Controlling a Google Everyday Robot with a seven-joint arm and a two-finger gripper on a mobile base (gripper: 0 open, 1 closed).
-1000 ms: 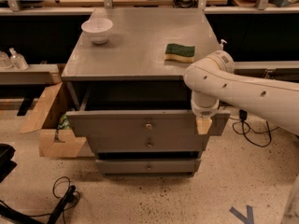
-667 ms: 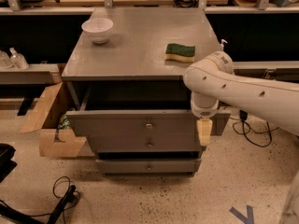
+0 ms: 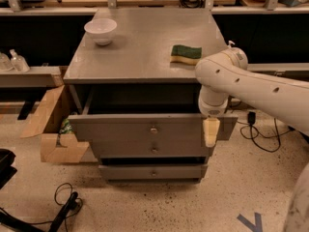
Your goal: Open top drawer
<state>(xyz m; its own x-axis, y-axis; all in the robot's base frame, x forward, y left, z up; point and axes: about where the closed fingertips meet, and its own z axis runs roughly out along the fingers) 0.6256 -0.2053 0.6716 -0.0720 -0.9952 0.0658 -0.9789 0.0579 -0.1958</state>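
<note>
The top drawer (image 3: 120, 127) is the widest grey drawer of the cabinet. It stands pulled out towards me, with a dark gap behind its front and a small round knob (image 3: 153, 129) at the centre. My gripper (image 3: 210, 133) hangs from the white arm (image 3: 251, 88) and points down in front of the right end of the drawer front, well to the right of the knob. It holds nothing that I can see. The drawer's inside is hidden behind its front.
Two narrower grey drawers (image 3: 154, 150) (image 3: 153, 172) sit below, the lowest slightly open. On the cabinet top (image 3: 140, 47) are a white bowl (image 3: 100, 30) and a green-yellow sponge (image 3: 186, 54). An open cardboard box (image 3: 48, 124) stands left of the cabinet. Cables (image 3: 65, 209) lie on the floor.
My gripper has barely moved at the drawer's right end. The drawer stays pulled out about as far as before.
</note>
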